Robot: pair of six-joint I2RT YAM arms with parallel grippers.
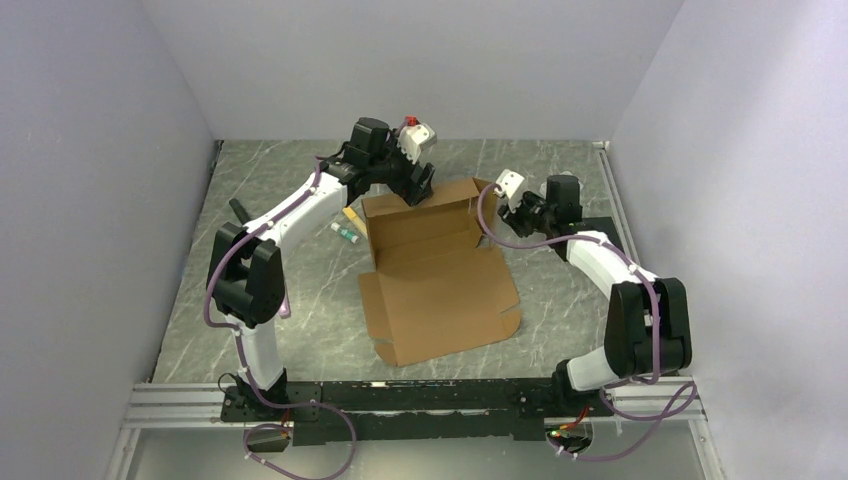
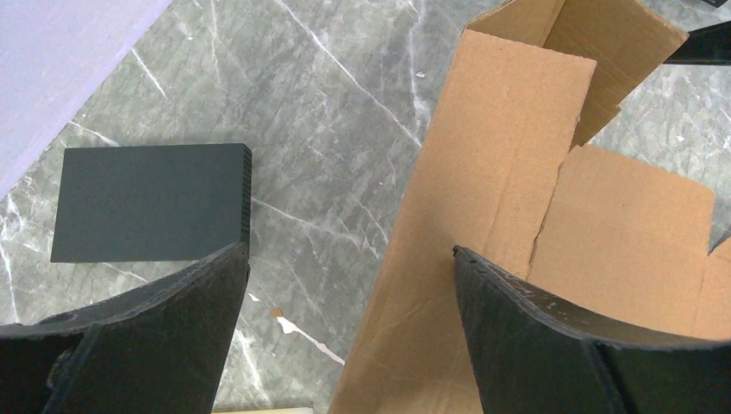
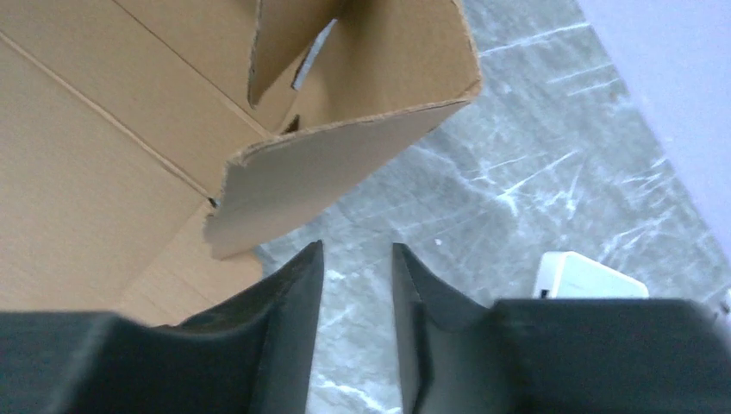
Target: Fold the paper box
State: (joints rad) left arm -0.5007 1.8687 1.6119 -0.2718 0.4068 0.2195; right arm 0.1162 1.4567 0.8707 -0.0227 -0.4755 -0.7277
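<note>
A: Left gripper (image 2: 351,250) is hanging spread wide, gripping nothing, over the far-left wall of the paper box (image 1: 435,270). Black slab (image 2: 151,203) is lying off to its left on the table (image 1: 300,310).
B: Box location?
A: Mid-table, between both arms. Far walls are standing up loosely, and the big near panel is lying flat, tabs untucked. I'm judging it roughly halfway: walls need locking, lid needs closing.
B: Right side?
A: Right gripper (image 3: 358,246) is sitting just off the far-right corner, fingers slightly parted, nothing between them. White container (image 3: 590,276) is sitting nearby.
B: Text?
A: Not seeing any; cardboard is looking plain.
</note>
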